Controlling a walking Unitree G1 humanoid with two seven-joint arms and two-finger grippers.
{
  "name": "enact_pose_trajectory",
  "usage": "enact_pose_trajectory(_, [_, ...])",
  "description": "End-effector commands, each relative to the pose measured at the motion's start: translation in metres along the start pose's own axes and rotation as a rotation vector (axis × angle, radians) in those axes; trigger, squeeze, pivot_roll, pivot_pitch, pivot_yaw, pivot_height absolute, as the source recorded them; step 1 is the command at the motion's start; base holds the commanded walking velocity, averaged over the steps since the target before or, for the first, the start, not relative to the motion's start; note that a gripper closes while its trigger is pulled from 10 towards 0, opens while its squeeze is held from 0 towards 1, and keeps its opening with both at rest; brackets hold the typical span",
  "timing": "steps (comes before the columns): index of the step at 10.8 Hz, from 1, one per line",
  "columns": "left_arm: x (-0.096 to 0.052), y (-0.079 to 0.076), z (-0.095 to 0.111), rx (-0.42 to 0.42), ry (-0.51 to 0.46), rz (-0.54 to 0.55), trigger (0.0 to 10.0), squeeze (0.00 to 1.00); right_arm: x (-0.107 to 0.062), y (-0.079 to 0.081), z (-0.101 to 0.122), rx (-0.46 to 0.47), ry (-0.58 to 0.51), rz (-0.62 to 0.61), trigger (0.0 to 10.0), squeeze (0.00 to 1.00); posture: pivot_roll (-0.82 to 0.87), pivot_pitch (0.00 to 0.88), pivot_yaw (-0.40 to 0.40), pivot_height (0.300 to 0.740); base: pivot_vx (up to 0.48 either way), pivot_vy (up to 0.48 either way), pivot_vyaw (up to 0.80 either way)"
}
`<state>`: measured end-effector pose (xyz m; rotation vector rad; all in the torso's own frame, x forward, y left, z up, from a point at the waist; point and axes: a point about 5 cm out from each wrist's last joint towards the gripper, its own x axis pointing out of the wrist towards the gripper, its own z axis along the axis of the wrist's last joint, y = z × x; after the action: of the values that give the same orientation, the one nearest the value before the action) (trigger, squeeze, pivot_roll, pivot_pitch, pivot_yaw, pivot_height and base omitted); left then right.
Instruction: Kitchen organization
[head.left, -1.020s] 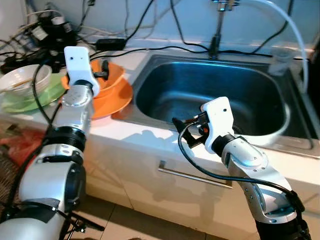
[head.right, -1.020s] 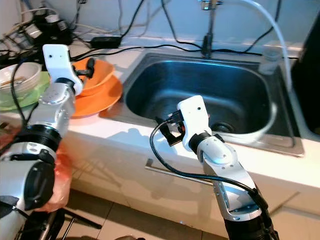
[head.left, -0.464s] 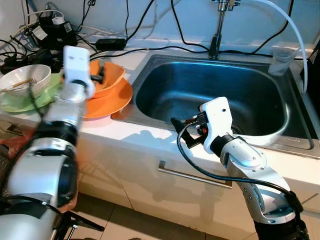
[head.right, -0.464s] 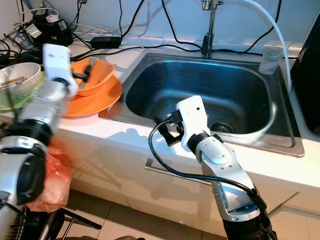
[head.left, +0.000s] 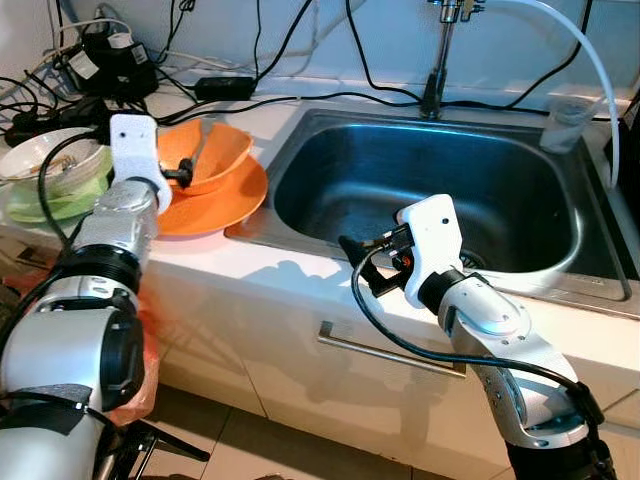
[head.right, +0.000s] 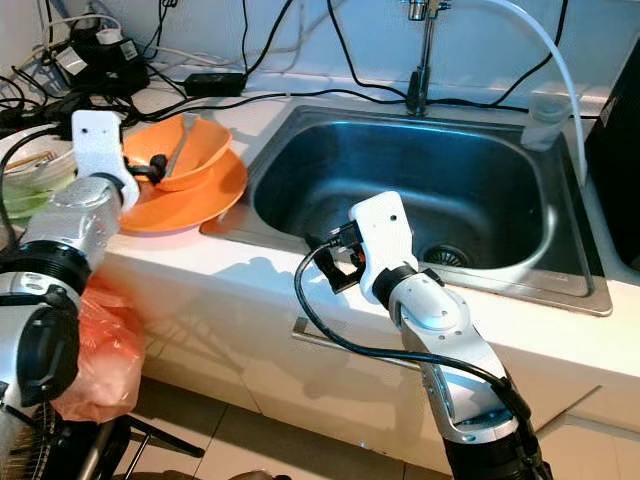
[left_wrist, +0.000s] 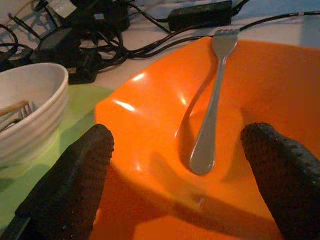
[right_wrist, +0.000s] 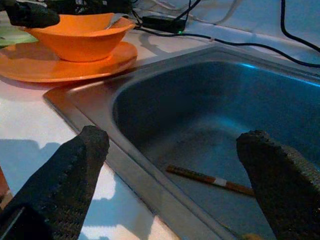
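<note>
Judging by the counter, tidying has barely begun: the orange bowl (head.left: 210, 155) sits on the orange plate (head.left: 215, 195) at ten o'clock of the sink (head.left: 300, 215), a fork (left_wrist: 210, 110) lying inside. The left gripper (left_wrist: 180, 165) hovers at the bowl's rim, fingers spread wide, holding nothing. The right gripper (right_wrist: 170, 165), equally spread and empty, waits over the sink's near edge, a chopstick (right_wrist: 210, 180) lying below. Cables (head.left: 250, 95) crowd twelve o'clock; a white bowl (head.left: 45, 160) stands at the far left.

I see my left pincer (left_wrist: 180, 165) spread wide at the orange bowl (left_wrist: 280, 95), fork (left_wrist: 210, 105) lying between its fingers, white bowl (left_wrist: 30, 110) close beside, cable tangle (head.left: 90, 70) behind, sink basin (head.left: 440, 190) open ahead of my right pincer (right_wrist: 170, 165)
</note>
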<state>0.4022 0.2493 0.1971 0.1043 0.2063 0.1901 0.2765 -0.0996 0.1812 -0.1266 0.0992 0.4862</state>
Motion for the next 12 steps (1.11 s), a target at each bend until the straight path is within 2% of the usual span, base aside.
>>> enact_pose_trajectory(1, [0.0004,0.0042,0.0062,0.002,0.009,-0.003,10.0,0.00,0.0000,0.0012,-0.0006,0.008,-0.005,0.007,10.0,0.00,-0.03,0.000,0.091,0.740,0.000,0.000,0.00])
enact_pose_trajectory(3, [0.0005,0.0037,0.0089,0.013,0.009,-0.006,10.0,0.00,-0.0011,0.0006,-0.0009,0.010,-0.005,0.001,10.0,0.00,-0.03,0.000,0.092,0.740,0.000,0.000,0.00])
enact_pose_trajectory(6, [0.0006,0.0025,0.0092,-0.123,0.041,-0.003,10.0,0.00,-0.0007,0.0001,-0.0007,0.010,-0.006,0.002,10.0,0.00,-0.03,0.000,0.088,0.740,0.000,0.000,0.00])
enact_pose_trajectory(7, [0.0006,0.0050,0.0112,-0.192,0.042,0.017,10.0,0.00,-0.0006,-0.0004,-0.0007,0.009,-0.006,0.001,10.0,0.00,-0.03,0.000,0.089,0.740,0.000,0.000,0.00])
enact_pose_trajectory(10, [0.0001,0.0089,0.0105,-0.318,0.052,0.094,10.0,0.00,0.0013,-0.0003,0.0000,0.007,-0.009,0.007,10.0,0.00,-0.02,0.000,0.085,0.740,0.000,0.000,0.00])
enact_pose_trajectory(12, [-0.0001,0.0099,0.0154,-0.329,0.036,0.118,10.0,0.00,0.0019,-0.0011,0.0003,0.003,-0.011,0.005,10.0,0.00,-0.02,0.000,0.086,0.740,0.000,0.000,0.00])
